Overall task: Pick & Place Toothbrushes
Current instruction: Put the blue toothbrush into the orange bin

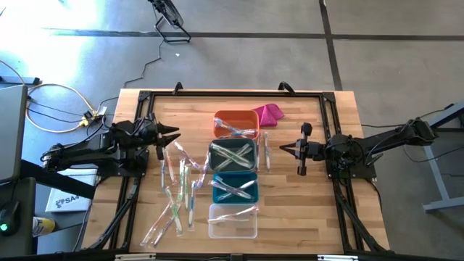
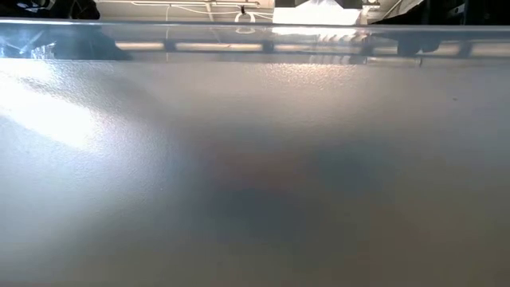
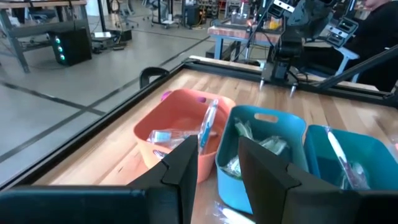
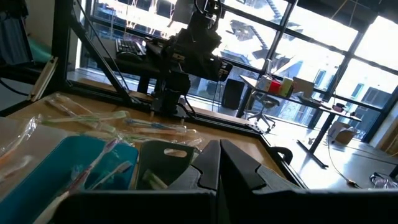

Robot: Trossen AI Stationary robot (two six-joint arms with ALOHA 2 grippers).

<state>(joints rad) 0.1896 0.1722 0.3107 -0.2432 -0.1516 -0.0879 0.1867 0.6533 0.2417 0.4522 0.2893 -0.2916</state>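
Several wrapped toothbrushes (image 1: 177, 196) lie loose on the wooden table, left of a row of bins. More lie inside the orange bin (image 1: 235, 123), the grey bin (image 1: 233, 156) and the teal bin (image 1: 234, 187). Two toothbrushes lie just right of the bins. My left gripper (image 1: 172, 138) hovers open above the table's left side, pointing level toward the bins, with nothing between its fingers (image 3: 186, 168). My right gripper (image 1: 284, 148) hangs shut and empty right of the bins, also seen in its wrist view (image 4: 219, 163).
A clear bin (image 1: 233, 221) closes the row at the near end. A magenta cloth lump (image 1: 268, 112) lies beside the orange bin at the far side. A black frame (image 1: 232, 93) runs round the table top. The low view shows only a blurred grey surface.
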